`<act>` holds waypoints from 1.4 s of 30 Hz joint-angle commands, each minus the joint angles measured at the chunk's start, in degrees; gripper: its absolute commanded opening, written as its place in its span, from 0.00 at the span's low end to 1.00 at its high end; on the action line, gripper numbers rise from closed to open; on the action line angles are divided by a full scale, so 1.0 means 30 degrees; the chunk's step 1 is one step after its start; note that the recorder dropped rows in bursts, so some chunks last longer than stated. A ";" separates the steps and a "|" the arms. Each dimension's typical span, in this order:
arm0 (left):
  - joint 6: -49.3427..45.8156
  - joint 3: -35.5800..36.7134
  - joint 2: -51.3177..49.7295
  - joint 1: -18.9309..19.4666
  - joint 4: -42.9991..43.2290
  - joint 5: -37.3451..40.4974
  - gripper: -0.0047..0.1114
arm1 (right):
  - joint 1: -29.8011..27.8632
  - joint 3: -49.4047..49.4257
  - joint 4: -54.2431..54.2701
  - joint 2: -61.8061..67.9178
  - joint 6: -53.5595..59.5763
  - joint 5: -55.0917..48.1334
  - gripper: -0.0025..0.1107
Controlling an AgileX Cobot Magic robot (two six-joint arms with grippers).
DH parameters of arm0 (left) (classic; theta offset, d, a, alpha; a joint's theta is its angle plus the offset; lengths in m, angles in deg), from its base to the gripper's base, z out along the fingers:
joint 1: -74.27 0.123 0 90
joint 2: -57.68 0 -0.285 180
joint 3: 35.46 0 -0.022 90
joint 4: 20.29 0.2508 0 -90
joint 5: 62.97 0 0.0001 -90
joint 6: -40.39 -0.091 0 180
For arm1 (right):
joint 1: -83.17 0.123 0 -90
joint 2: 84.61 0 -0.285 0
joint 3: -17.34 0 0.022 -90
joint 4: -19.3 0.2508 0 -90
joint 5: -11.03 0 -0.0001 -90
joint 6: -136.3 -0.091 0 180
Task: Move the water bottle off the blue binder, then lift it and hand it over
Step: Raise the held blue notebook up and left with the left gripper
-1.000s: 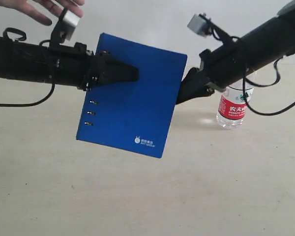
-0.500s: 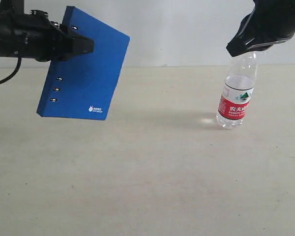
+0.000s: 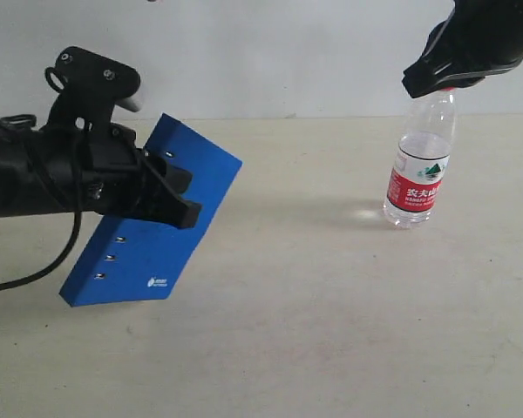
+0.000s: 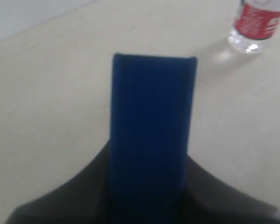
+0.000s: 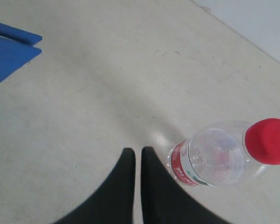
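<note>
Closest to the exterior camera lies a bare stretch of the pale table (image 3: 331,348), with nothing on it. Further in, on the left, the left gripper (image 3: 188,198) is clamped on the blue binder (image 3: 144,261), its jaws pinching the cover near the spine edge. The binder hangs tilted, upper corner leaning right and lower edge down by the tabletop; whether that edge touches the surface I cannot tell. Small silver rivets (image 3: 109,258) run along the spine side and a white logo (image 3: 158,282) sits near the bottom corner. In the left wrist view the binder stands edge-on between the two dark fingers (image 4: 210,186), which press on either face of it. Further back and well apart from the binder, on the right, the water bottle (image 3: 416,174) stands upright on the table, off the binder, with its red-and-white label (image 3: 414,192) facing the camera. Just above its neck hovers the right gripper (image 3: 444,74), jaws drawn together with only a thin slit between them and nothing held; in the right wrist view its fingers (image 5: 126,186) sit beside the bottle, apart from the red cap (image 5: 269,141). Behind everything rises the plain pale wall (image 3: 288,52)
</note>
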 commanded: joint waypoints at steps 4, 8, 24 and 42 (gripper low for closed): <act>0.6425 -0.0292 0.0295 -0.2569 0.0977 -0.8484 0.09 | 0.0022 0.0029 -0.0047 -0.0179 -0.0690 0.0130 0.02; 1.1465 -0.0252 0.0295 -0.3332 0.4910 -1.0469 0.09 | 0.0022 0.0029 -0.0047 -0.0179 -0.1121 0.0130 0.02; 1.0246 -0.0252 0.0295 -0.7008 0.7281 -1.9082 0.09 | 0.0022 0.0029 -0.1677 -0.0179 -0.2249 -0.0019 0.02; 0.9558 -0.0252 0.0295 -0.7008 0.6722 -2.0326 0.09 | 0.0022 0.0029 -0.1642 -0.0179 -0.2633 -0.0444 0.02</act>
